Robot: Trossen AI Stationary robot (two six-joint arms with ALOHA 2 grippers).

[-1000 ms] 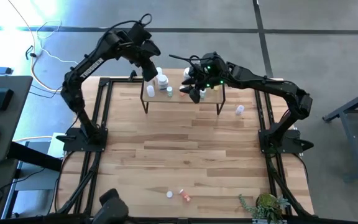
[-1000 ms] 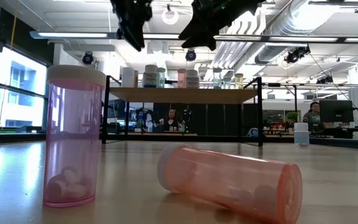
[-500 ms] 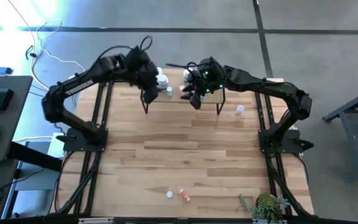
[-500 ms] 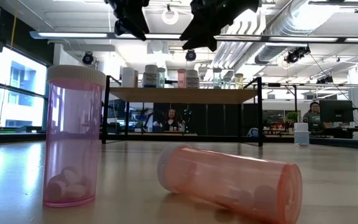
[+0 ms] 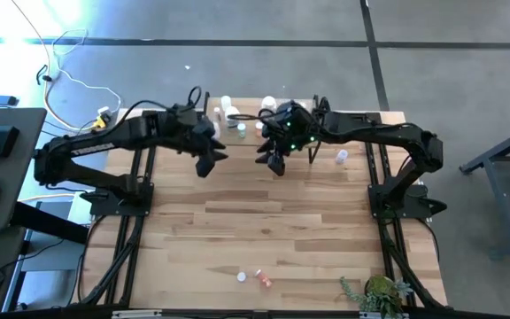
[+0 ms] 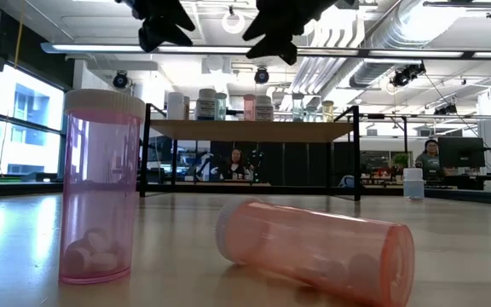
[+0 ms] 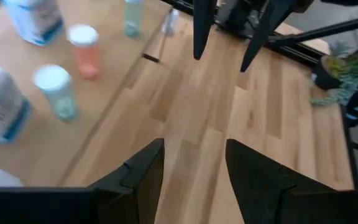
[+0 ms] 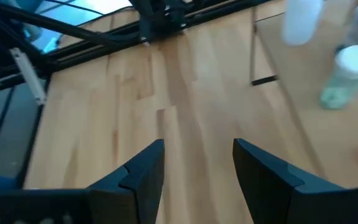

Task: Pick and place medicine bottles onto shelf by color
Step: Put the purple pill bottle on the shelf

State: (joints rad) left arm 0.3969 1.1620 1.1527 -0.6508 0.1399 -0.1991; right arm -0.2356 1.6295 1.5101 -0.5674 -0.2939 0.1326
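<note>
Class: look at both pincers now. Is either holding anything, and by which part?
Nothing is held. The left pincer and right pincer are both open and empty, above bare table.

From above, we see the arms hiding part of the shelf (image 5: 237, 121); its bottles (image 5: 241, 133) are too small to tell apart. Both wrist views blur nearby bottles, some cropped at the edges

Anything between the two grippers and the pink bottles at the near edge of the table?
Nothing visible. Left gripper and right gripper hang empty in front of the shelf; only bare tabletop lies between them and the upright pink bottle and the toppled one.
</note>
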